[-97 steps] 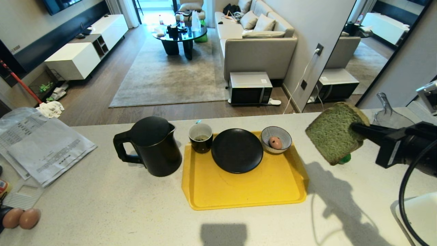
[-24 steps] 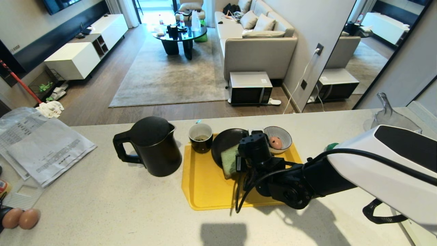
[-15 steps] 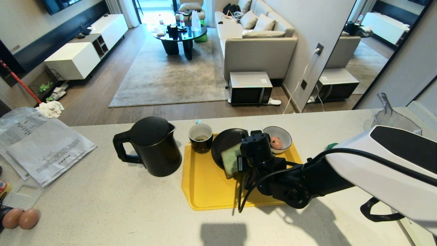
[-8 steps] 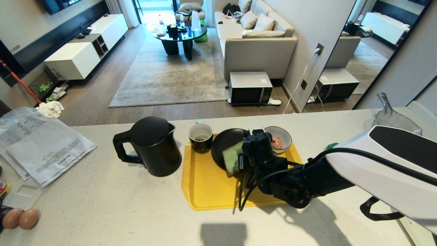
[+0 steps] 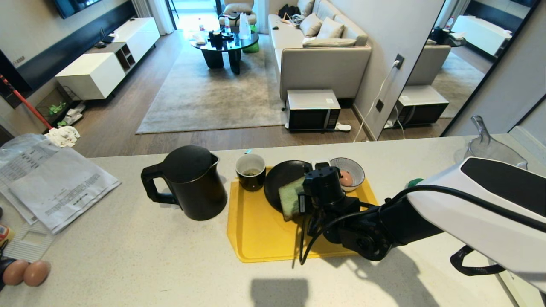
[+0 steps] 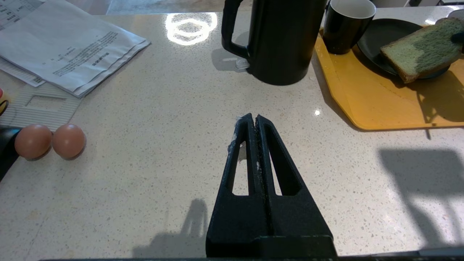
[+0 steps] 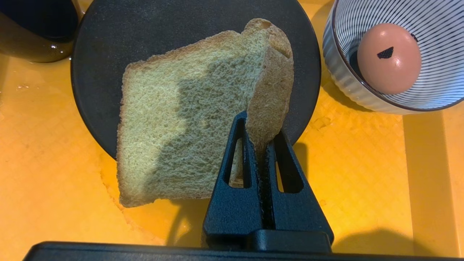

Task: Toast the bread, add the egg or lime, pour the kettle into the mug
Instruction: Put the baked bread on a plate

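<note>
One slice of bread [image 7: 188,119] is pinched by its crust in the right tool [image 7: 259,139], over the black plate [image 7: 108,47]. Left tool [image 6: 255,121] hangs closed and empty above the counter [image 6: 145,145].

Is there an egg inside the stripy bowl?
Yes, the right wrist view shows one brown egg sitting inside the blue-and-white striped bowl, beside the black plate.

Right arm [image 5: 426,213] reaches in from the right across the yellow tray [image 5: 264,238], wrist over the black plate [image 5: 279,179]; bread [image 5: 290,198] sits tilted at the plate's near edge, overhanging onto the tray. Kettle [image 5: 187,181] stands on the counter [image 5: 128,256] left of the tray, mug [image 5: 251,171] at the tray's far left corner, bowl [image 5: 354,168] with an egg [image 5: 346,178] at far right. Papers [image 5: 51,179] and two eggs [image 5: 25,273] far left.
</note>
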`<state>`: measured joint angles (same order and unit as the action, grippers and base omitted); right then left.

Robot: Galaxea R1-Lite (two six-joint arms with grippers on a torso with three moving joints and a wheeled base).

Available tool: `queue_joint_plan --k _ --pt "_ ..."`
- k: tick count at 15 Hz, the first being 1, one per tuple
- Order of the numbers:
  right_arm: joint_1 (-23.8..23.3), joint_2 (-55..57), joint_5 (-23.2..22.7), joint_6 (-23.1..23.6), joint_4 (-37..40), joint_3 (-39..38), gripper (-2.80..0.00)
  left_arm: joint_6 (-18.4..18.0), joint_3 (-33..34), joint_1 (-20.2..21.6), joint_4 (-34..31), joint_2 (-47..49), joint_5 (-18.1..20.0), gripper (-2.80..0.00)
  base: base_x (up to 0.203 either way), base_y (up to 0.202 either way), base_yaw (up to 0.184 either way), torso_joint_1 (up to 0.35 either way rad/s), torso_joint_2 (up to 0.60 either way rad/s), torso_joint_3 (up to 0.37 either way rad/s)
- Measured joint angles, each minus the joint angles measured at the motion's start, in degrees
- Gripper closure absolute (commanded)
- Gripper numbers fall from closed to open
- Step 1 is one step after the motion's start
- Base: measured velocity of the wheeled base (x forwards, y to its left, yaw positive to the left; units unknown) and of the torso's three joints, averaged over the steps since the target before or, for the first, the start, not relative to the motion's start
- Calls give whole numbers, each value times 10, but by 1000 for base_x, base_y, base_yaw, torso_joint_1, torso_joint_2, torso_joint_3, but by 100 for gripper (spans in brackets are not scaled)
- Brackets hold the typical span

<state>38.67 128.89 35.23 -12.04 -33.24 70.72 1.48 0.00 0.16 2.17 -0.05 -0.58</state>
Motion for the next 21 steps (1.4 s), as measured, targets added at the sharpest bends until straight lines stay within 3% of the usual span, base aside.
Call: queue_joint_plan --k 2,3,4,17,21 --pt "0 0 0 2 0 0 0 0 0 0 0 0 0 0 0 0 0 0 0 0" --pt "0 0 0 5 0 -1 -241 0 0 0 0 0 0 0 0 0 0 0 0 0" --pt "0 0 0 6 0 -1 -280 0 0 0 0 0 0 0 0 0 0 0 0 0" --pt "0 -11 1 6 -2 -3 -280 0 0 0 0 0 0 0 0 0 0 0 0 0" --pt "5 -51 -1 15 -1 -36 -280 0 0 0 0 0 0 0 0 0 0 0 0 0"
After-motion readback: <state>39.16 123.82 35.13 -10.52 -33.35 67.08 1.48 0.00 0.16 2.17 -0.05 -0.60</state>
